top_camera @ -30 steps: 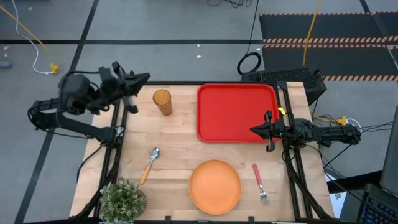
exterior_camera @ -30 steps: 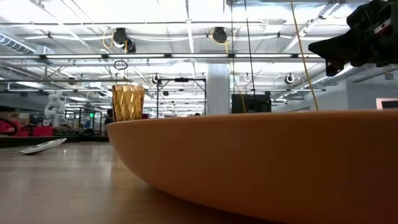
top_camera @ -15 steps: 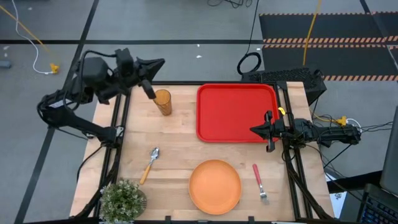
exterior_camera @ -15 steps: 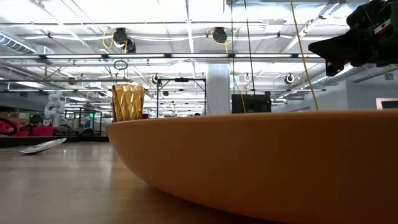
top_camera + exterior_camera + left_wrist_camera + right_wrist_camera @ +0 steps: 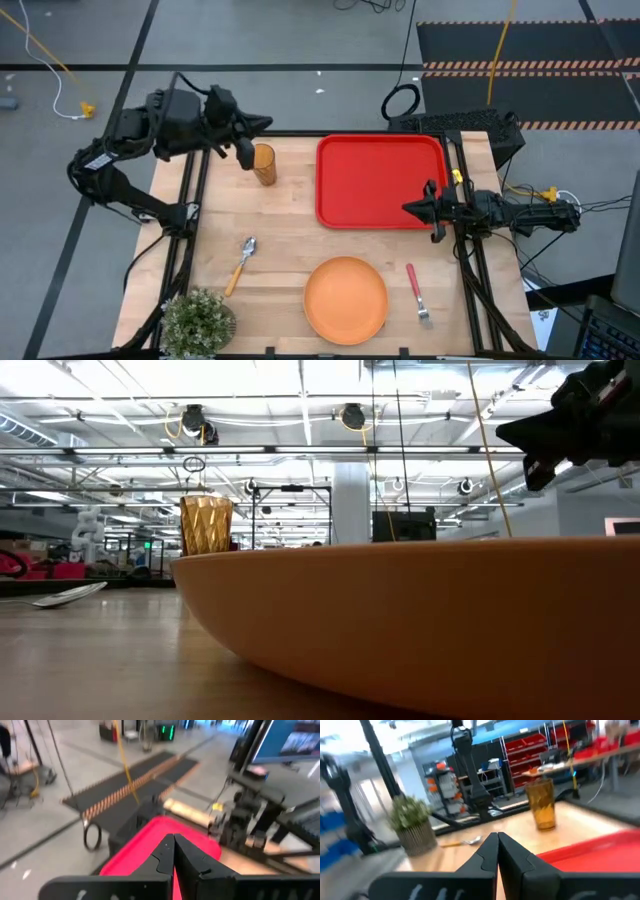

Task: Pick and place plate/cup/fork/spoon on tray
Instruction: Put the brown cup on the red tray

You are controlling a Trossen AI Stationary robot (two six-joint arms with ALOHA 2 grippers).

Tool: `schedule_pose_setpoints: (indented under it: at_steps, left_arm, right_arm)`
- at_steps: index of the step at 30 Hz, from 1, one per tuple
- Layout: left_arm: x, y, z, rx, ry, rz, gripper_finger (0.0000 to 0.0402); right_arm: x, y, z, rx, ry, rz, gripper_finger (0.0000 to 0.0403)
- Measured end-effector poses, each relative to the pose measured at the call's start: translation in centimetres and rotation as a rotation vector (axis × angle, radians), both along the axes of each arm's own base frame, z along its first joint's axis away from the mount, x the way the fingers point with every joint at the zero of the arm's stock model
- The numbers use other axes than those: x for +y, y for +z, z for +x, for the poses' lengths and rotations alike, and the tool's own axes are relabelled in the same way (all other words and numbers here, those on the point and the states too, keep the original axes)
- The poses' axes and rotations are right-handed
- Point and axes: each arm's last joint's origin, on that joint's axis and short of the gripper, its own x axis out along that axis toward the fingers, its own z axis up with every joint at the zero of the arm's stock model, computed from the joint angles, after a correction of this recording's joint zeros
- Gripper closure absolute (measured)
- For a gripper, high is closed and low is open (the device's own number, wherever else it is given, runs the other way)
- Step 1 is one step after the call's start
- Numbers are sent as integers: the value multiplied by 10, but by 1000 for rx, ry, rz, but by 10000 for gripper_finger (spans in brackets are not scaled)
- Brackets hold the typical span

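My left gripper (image 5: 268,123) hangs shut and empty, high over the table's far left corner, just beyond the amber cup (image 5: 263,163); its joined fingers (image 5: 173,842) point toward the red tray (image 5: 380,180). The cup stands upright on the table left of the tray. My right gripper (image 5: 408,209) is shut and empty by the tray's near right corner, and shows too in the low view (image 5: 505,435). The orange plate (image 5: 345,298) lies flat at the near edge. The red-handled fork (image 5: 417,292) lies right of it, the yellow-handled spoon (image 5: 241,264) left of it.
A small potted plant (image 5: 197,320) stands at the near left corner. Dark frame rails run along the table's left and right sides. Bare wood lies between the cup, the spoon and the plate. In the low view the plate's rim (image 5: 420,620) fills the foreground.
My left gripper has sunk slightly and swung out from beyond the table's left edge toward the cup, tipping as it went, and stays shut. My right gripper has rolled slightly about its own axis in place. Nothing on the table has moved.
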Motion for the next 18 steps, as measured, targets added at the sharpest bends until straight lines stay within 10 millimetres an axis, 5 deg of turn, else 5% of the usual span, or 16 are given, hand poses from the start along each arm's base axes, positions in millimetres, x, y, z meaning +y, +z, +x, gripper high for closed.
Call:
schedule_pose_setpoints:
  at_steps: [9,13,18]
  left_arm:
    - [-1,-25,-13,261,46,-85,394]
    - [0,-29,-16,326,56,-59,394]
    - [0,-29,-17,361,28,-4,394]
  right_arm:
    - [-2,22,-5,-266,40,428,403]
    - [-2,22,-3,-253,61,534,403]
    - [-3,71,-8,-323,44,505,403]
